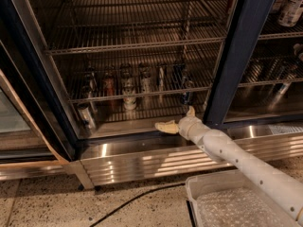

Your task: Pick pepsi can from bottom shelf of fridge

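The fridge (235, 56) stands open, with a dark navy frame and chrome wire racks. On the bottom shelf (156, 109) the pepsi can (186, 96), dark blue with a silver top, stands at the right end near the door post. My gripper (177, 119) is open at the front sill of the fridge, just below and in front of the can, apart from it. One finger points left along the sill and the other points up toward the can.
Several other cans stand on the bottom shelf: a silver-white can (129, 99) in front, a red-orange can (109, 84) behind, another silver can (85, 115) at the left. A white tray (236, 205) and a black cable (128, 205) lie on the floor.
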{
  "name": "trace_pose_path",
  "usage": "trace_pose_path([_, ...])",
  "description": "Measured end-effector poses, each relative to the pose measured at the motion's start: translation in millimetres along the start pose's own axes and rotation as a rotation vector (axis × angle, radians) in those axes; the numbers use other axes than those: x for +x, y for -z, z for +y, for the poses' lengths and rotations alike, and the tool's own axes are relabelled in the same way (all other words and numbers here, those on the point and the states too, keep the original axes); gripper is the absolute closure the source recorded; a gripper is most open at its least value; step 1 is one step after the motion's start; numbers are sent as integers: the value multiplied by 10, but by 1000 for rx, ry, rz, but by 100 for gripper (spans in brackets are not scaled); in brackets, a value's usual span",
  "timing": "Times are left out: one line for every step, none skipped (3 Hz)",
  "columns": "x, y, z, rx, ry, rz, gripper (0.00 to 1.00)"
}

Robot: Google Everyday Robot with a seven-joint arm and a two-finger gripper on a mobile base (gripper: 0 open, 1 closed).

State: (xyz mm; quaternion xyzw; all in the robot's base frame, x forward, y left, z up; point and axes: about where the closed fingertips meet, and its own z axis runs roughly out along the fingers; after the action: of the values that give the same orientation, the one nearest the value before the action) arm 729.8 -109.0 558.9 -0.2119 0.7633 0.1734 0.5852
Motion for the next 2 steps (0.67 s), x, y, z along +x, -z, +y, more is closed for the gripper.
trace_pose_path([-152, -130, -29, 59, -33, -53, 0])
trace_pose_path([-229, -226, -12, 123, -40, -75, 0])
